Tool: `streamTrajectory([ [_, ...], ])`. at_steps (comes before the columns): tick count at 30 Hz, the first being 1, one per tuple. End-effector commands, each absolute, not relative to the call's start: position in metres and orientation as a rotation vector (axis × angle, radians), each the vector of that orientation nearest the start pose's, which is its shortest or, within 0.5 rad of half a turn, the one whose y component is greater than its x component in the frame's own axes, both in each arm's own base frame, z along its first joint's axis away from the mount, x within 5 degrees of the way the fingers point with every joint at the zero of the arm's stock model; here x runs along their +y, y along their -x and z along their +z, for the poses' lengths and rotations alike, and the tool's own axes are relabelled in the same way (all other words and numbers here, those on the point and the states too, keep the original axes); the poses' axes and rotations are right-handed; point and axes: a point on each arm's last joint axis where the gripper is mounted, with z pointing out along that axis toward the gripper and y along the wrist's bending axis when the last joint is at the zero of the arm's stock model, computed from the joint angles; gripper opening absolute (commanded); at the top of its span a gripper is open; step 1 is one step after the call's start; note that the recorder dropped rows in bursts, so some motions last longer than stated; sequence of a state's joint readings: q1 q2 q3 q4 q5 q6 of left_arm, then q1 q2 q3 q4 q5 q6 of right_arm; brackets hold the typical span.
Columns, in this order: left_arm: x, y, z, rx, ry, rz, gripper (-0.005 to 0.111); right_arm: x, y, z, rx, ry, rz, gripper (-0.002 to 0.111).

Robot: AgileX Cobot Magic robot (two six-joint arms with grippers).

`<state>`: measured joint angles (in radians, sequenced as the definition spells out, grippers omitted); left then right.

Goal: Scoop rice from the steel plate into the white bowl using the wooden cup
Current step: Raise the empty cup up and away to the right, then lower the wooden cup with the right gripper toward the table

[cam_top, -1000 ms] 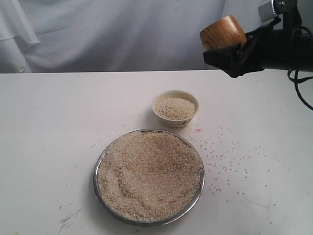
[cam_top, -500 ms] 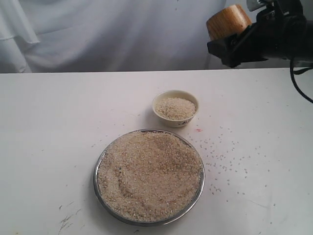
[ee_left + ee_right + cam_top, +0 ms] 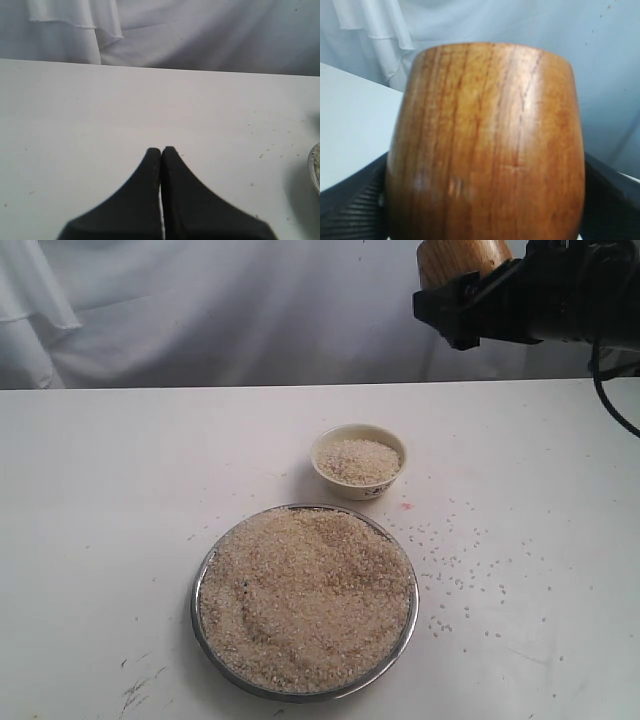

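The wooden cup [image 3: 462,258] is cropped by the upper edge — its inside unseen.

The white bowl [image 3: 345,487] stands just behind the steel plate [image 3: 195,610], slightly right. Both hold rice [image 3: 300,600]; loose grains lie scattered to their right. The wooden cup [image 3: 462,258] hangs high, far right.

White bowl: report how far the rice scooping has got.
Done: the white bowl holds rice almost to its rim. In hand: the right gripper holds the wooden cup high above the table. Left: the steel plate is heaped with rice, and loose grains lie scattered on the table beside it.
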<state>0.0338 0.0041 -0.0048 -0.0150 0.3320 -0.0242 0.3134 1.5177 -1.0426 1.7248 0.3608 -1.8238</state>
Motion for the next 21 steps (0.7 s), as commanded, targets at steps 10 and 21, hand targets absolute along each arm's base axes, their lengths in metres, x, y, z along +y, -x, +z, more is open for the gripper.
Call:
streamTrajectory([
  [10,0.001,-0.054,0.184,1.801,0.058,-0.008,0.0,0.135,-0.313,0.3,1.832,0.779,0.408,0.0],
  [21,0.001,-0.054,0.184,1.801,0.058,-0.008,0.0,0.13,-0.319,0.302,1.934,0.367,0.276,0.0],
])
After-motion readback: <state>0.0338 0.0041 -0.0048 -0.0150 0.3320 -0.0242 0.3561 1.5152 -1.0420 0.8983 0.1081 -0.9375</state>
